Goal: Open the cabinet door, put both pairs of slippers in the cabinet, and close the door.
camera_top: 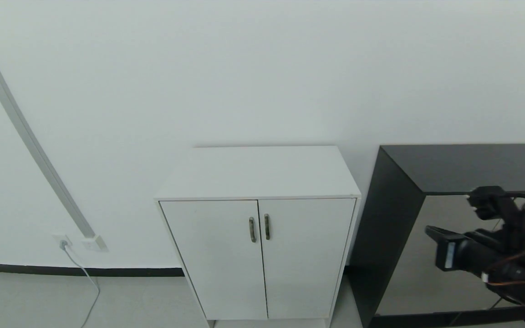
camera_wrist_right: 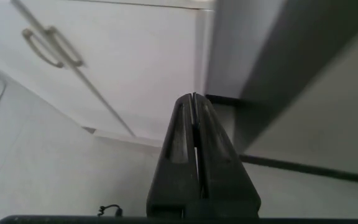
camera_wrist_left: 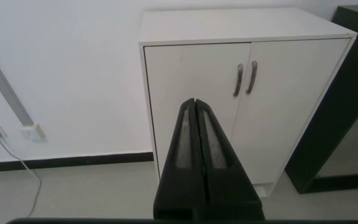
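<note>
White cabinet (camera_top: 257, 173) stands against the wall (camera_top: 262, 68), both doors (camera_top: 216, 255) shut, just beside a black cabinet (camera_top: 467, 166). I see my left tool (camera_wrist_left: 195, 106) pressed together facing the doors. My right tool (camera_wrist_right: 193, 99) is pressed together too, near the white cabinet's edge by the black one.

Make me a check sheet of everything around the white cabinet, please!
Surface: light floor; the white cabinet stands on it.
Job's things: both doors closed; handles side by side in the middle.
Clutter: nothing seen.
Grippers: left gripper shut, empty, facing the cabinet, apart from it; right gripper shut, empty, by the black cabinet.
Cables: grey cable runs from a wall socket down to the floor.
Surroundings: white wall, slanted duct, black cabinet beside the white one.
</note>
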